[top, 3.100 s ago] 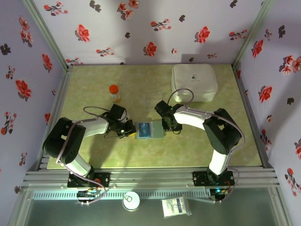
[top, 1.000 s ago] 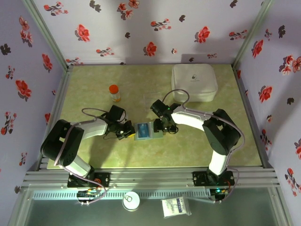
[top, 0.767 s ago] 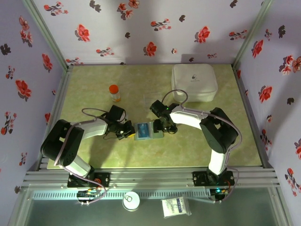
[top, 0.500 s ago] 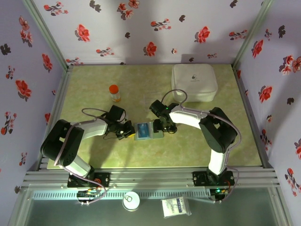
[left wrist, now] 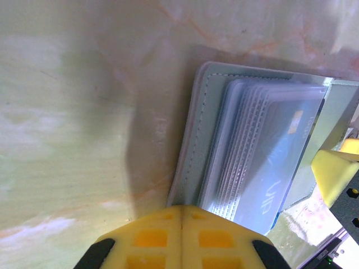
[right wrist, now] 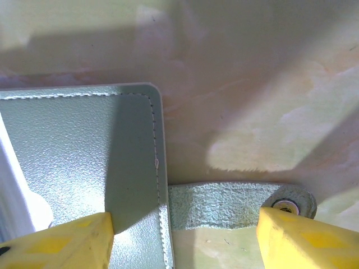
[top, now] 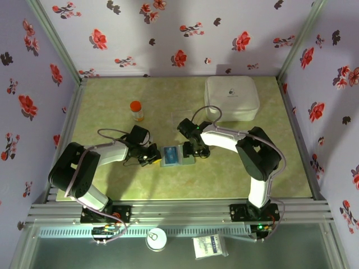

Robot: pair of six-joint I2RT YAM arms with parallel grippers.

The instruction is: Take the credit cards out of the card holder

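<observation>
The grey-blue card holder (top: 178, 155) lies open on the table between both grippers. In the left wrist view its left panel (left wrist: 199, 145) carries a stack of clear sleeves with a blue-teal card (left wrist: 280, 151) inside. No red card is visible. My left gripper (top: 150, 156) is shut, its yellow tips (left wrist: 182, 224) meeting at the holder's near corner. My right gripper (top: 196, 150) is open low over the holder's right edge. One of its fingers stands over the right panel (right wrist: 73, 151), the other by the snap strap (right wrist: 230, 204). Its midpoint (right wrist: 179, 241) is above the panel's edge.
A large white rounded case (top: 232, 98) sits at the back right. A small orange-capped bottle (top: 136, 110) stands behind the left arm. The cage walls close in the table on three sides.
Over three seconds the right gripper has crept a little left onto the holder's right edge, and the holder with the left gripper has shifted slightly. In the last half second almost nothing moves.
</observation>
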